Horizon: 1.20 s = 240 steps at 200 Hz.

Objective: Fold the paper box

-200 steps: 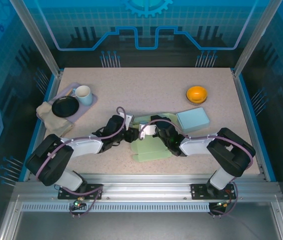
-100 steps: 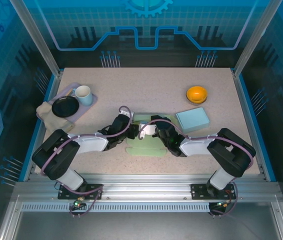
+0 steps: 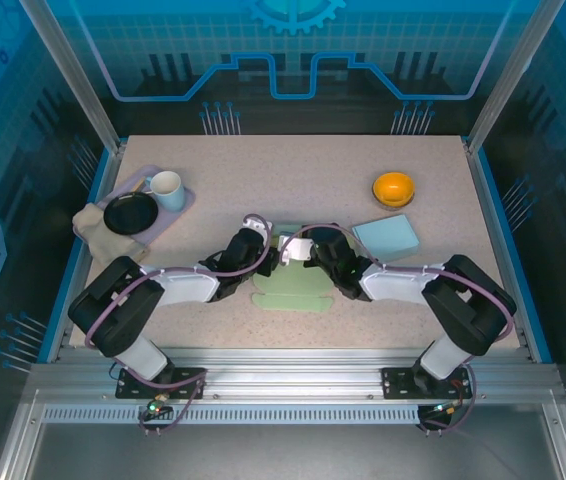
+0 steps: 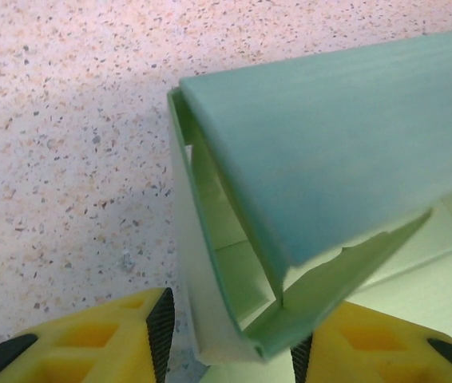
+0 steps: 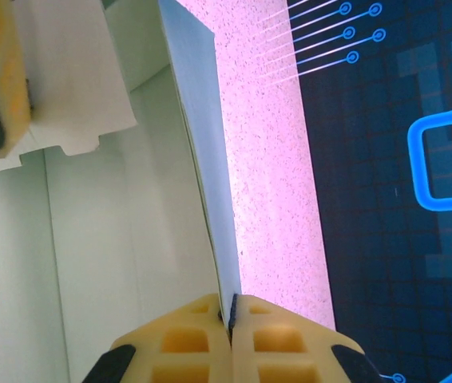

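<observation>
pale green paper box (image 3: 293,285), half-folded, mid-table

Two black and white arms with yellow fingers

Left arm (image 3: 153,295) and right arm (image 3: 433,290) have white links, black joints and looping purple cables; bases sit at the frame's bottom. Fingertips (image 4: 122,335) are yellow with black edging and hollow pockets.

This is a robotics lab or demonstration cell, not a home. A speckled tabletop (image 3: 293,170) sits inside an aluminium frame (image 3: 293,362) with slotted rails, and two arms are bolted to its near edge. Transparent panels (image 3: 293,50) printed with blue circuit lines and a gear motif wall it in. A mug (image 3: 166,187), a black plate (image 3: 129,213) and an orange bowl (image 3: 394,187) lie about like test props.
</observation>
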Each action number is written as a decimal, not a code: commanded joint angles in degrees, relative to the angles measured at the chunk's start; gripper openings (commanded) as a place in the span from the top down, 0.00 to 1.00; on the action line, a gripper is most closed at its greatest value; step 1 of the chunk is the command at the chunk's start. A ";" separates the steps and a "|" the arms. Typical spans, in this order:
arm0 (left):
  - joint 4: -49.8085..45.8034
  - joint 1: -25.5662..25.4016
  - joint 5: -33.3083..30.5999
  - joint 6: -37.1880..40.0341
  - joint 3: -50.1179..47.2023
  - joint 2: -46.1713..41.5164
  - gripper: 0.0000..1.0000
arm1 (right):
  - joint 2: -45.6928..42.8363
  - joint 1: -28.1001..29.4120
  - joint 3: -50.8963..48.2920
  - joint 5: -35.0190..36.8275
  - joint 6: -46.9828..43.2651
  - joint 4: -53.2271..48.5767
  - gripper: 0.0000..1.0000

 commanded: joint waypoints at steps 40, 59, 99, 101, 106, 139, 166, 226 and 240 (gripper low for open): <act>5.71 0.36 4.24 1.34 2.35 -0.39 0.56 | 0.61 0.51 -1.50 -5.96 1.83 -5.80 1.00; 6.08 0.31 5.15 0.94 2.94 -0.13 0.54 | 1.25 0.54 -1.67 -6.37 2.14 -5.74 1.00; 4.82 0.38 6.31 1.36 2.50 -0.70 0.50 | 1.51 -0.09 -2.28 -6.32 2.18 -4.44 1.00; 4.73 0.37 6.30 1.31 2.45 -0.66 0.50 | 1.49 -0.11 -2.29 -6.46 2.20 -4.39 1.00; 4.57 0.35 6.30 1.55 2.45 -0.42 0.52 | 1.38 -0.11 -2.24 -6.57 2.21 -4.41 1.00; 3.37 0.40 5.59 1.65 2.97 0.71 0.59 | 1.48 -0.29 -2.20 -6.59 2.12 -4.31 1.00; -0.53 0.35 0.53 0.49 4.49 1.70 0.70 | 1.25 -0.20 -2.88 -6.00 2.33 -3.55 1.00; -16.07 -1.85 -17.72 -4.61 7.41 2.21 0.82 | 0.60 -0.03 -2.47 1.24 1.37 -1.13 1.00; -18.20 -3.16 -21.83 -4.90 7.34 2.42 0.88 | -0.58 -0.14 -2.14 -0.36 3.14 -1.99 1.00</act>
